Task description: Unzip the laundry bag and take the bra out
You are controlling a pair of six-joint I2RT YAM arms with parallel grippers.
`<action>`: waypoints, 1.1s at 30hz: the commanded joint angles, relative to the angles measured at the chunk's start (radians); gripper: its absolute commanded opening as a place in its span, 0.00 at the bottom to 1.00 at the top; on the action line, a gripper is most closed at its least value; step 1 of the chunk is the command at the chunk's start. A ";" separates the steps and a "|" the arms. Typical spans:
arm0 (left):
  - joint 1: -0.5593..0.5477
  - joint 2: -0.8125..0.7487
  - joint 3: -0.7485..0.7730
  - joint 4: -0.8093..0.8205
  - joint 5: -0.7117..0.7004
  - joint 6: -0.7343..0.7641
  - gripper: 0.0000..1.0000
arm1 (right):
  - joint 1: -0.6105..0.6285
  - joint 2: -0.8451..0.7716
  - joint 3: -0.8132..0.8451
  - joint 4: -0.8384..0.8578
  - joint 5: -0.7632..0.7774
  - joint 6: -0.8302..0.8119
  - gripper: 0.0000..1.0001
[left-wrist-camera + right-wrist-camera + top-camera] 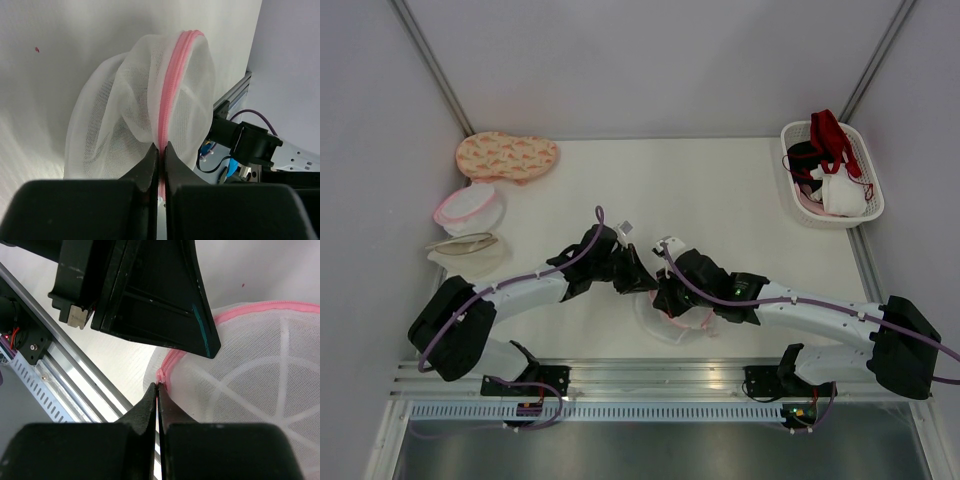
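The laundry bag (668, 327), see-through white mesh with a pink zipper rim, lies near the table's front edge under both grippers. My left gripper (161, 146) is shut on the pink zipper rim (170, 85), and the mesh (115, 110) bulges away from it. In the top view the left gripper (638, 281) comes in from the left. My right gripper (157, 386) is shut on the small pink nub at the zipper's end (161, 374), beside the bag (260, 385). From above, the right gripper (666, 297) sits right over the bag. The bra is hidden.
Along the left edge lie an orange patterned pouch (507, 156), a fuller pink-rimmed mesh bag (470, 208) and a beige-rimmed mesh bag (468, 246). A white basket (868, 212) with red, black and white garments stands at the back right. The metal rail (60, 375) runs close in front of the bag.
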 commanded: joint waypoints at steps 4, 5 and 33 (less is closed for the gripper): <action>0.001 -0.001 0.016 0.039 -0.065 -0.025 0.02 | 0.003 0.000 0.040 -0.051 0.009 -0.013 0.00; 0.004 -0.004 0.010 0.036 -0.081 -0.027 0.02 | 0.003 0.001 0.039 -0.062 0.006 -0.013 0.00; 0.096 -0.315 -0.212 0.053 -0.211 -0.140 0.92 | 0.002 0.069 0.102 -0.346 0.475 0.010 0.00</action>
